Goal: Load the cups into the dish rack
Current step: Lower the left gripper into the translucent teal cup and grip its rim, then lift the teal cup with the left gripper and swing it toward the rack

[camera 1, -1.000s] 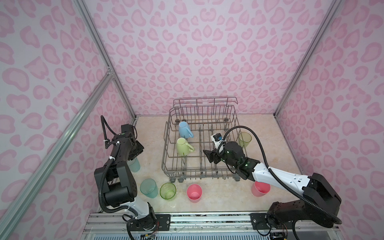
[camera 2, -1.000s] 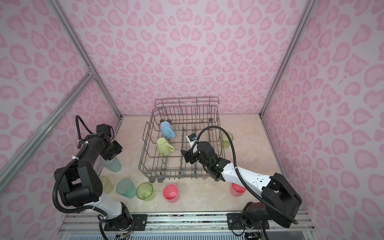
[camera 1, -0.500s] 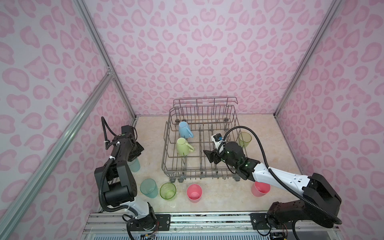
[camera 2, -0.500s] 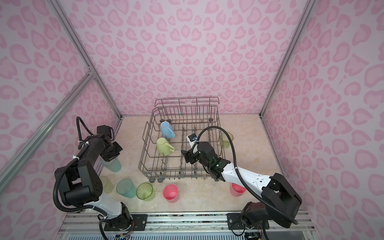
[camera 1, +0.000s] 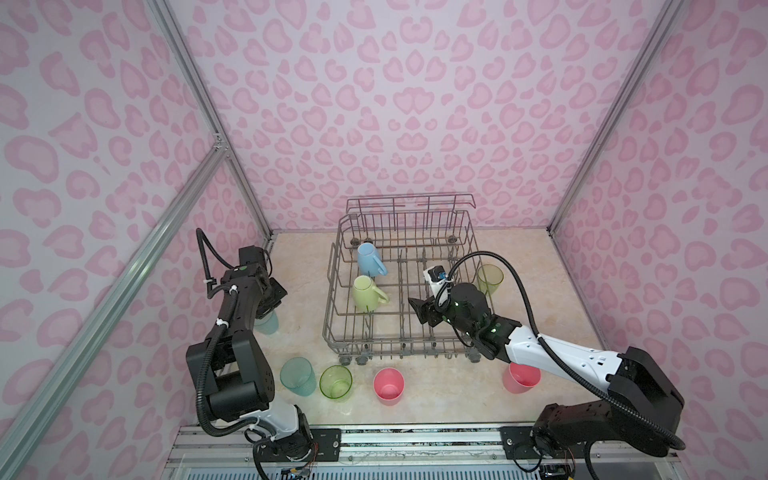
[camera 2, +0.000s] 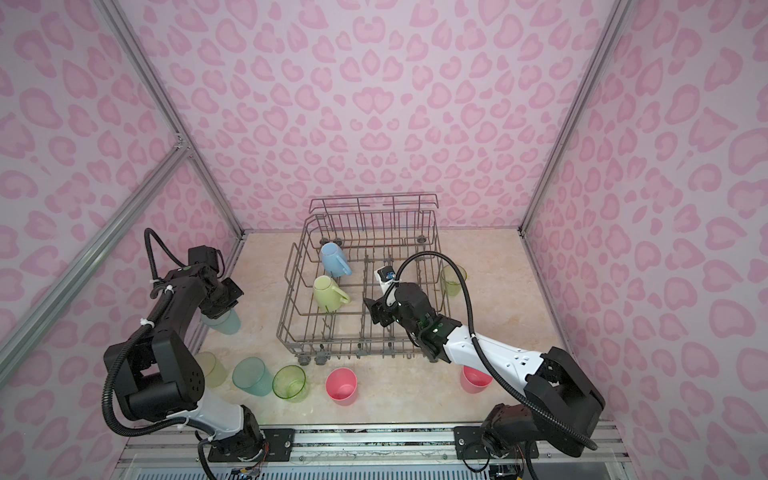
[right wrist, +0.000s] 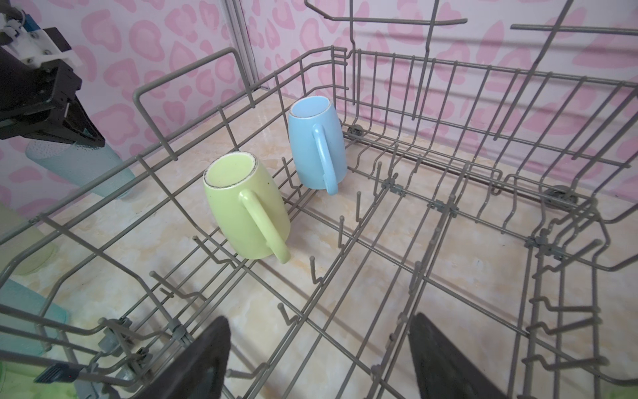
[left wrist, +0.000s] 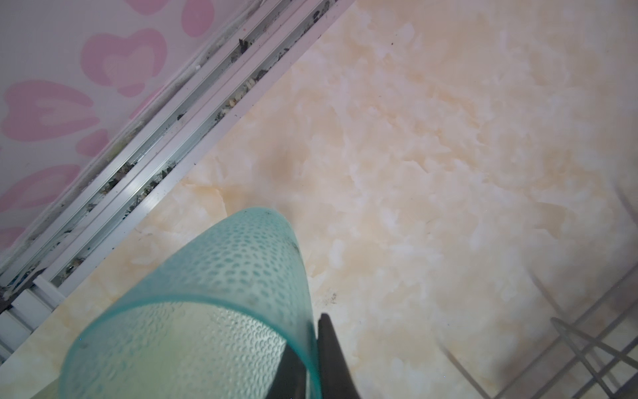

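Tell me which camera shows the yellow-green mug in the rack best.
The right wrist view: the yellow-green mug sits large and close, upside down and tilted on the tines of the dish rack, handle facing the camera. Both top views show it small, from above. The left wrist view misses it.

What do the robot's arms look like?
Both are black, boxy-jointed arms, the left arm and right arm, each with one white link and a ribbed black cable looping alongside. Small green lights glow near the right wrist. The fingers are flat black wedges.
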